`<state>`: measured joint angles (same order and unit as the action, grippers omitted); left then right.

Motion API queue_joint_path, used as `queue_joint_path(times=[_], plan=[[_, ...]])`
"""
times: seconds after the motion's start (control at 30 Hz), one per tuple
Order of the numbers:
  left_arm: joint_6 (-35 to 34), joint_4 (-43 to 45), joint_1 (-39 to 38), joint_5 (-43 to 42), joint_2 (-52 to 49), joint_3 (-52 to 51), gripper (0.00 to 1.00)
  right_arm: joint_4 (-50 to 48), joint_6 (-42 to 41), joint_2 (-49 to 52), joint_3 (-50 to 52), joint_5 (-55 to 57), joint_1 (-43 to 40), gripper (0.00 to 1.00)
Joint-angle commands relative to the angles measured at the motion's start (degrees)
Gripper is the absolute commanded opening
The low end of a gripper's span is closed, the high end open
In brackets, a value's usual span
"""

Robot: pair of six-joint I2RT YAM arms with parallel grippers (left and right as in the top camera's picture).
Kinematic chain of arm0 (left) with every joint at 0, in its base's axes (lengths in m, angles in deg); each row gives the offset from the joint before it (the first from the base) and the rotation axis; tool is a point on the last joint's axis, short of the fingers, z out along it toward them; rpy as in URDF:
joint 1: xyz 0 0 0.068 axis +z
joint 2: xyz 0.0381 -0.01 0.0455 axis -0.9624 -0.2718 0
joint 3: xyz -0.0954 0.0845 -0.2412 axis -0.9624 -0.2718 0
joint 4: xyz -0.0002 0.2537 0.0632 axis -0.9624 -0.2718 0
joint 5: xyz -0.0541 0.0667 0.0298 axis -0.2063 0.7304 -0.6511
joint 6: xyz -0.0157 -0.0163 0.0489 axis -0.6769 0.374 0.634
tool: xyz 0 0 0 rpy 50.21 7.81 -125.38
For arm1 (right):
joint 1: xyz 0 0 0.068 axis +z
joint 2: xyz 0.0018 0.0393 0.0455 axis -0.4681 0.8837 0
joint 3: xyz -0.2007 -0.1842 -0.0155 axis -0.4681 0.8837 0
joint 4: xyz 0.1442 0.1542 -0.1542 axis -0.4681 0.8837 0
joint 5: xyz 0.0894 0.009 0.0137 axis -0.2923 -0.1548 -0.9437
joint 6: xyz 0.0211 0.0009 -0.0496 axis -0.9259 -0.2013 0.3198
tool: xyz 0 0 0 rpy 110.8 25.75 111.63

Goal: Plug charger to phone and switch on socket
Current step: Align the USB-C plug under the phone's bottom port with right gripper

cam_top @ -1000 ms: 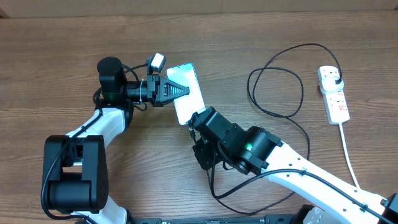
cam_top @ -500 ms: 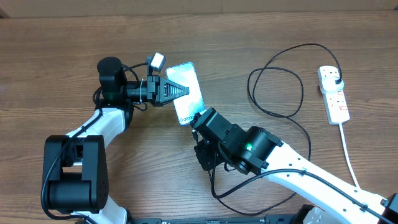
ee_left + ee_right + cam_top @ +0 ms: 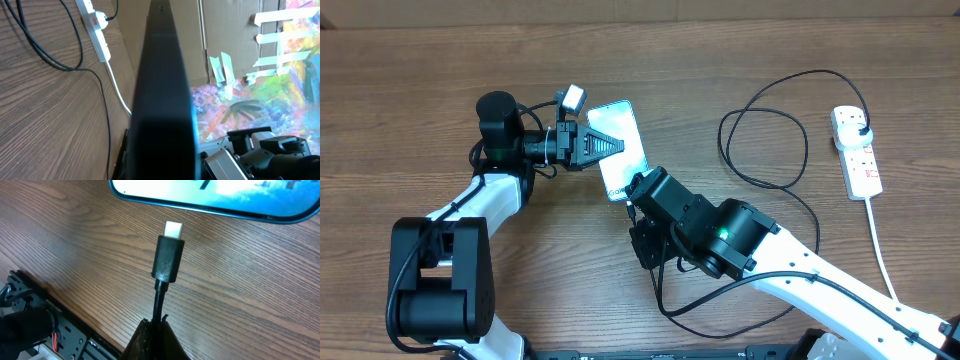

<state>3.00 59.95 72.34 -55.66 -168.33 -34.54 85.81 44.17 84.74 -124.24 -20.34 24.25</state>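
Observation:
The phone (image 3: pixel 629 161), light-blue screen up, is held off the table at its left edge by my left gripper (image 3: pixel 607 147), which is shut on it. In the left wrist view the phone shows as a dark edge (image 3: pixel 162 100). My right gripper (image 3: pixel 160 323) is shut on the charger cable just behind its connector tip (image 3: pixel 173 229). The tip points at the phone's lower edge (image 3: pixel 225 202) with a small gap between them. The charger's black cable (image 3: pixel 767 182) loops to the right, and its plug (image 3: pixel 861 129) sits in the socket (image 3: pixel 858 155).
The socket's white cord (image 3: pixel 882 255) runs toward the front right edge. My right arm (image 3: pixel 720 240) lies across the middle of the wooden table. The socket (image 3: pixel 96 27) and cable also show in the left wrist view.
My right gripper has stayed near the phone's lower end with the connector. The left arm and the phone have stayed still.

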Motion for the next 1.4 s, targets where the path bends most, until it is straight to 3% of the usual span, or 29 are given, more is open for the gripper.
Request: queue_joint_path(times=[0.0, 0.2, 1.37], plan=[[1.31, 0.42, 0.0, -1.53, 0.17, 0.85, 0.04, 0.02, -0.63, -0.37, -1.64, 0.66, 0.17, 0.04], [1.29, 0.42, 0.0, -1.53, 0.17, 0.85, 0.04, 0.44, -3.82, -0.37, -1.66, 4.02, 0.17, 0.04], [-0.28, 0.13, -0.02, -1.53, 0.17, 0.85, 0.04, 0.22, -2.89, -2.4, -1.97, 2.49, 0.17, 0.04]])
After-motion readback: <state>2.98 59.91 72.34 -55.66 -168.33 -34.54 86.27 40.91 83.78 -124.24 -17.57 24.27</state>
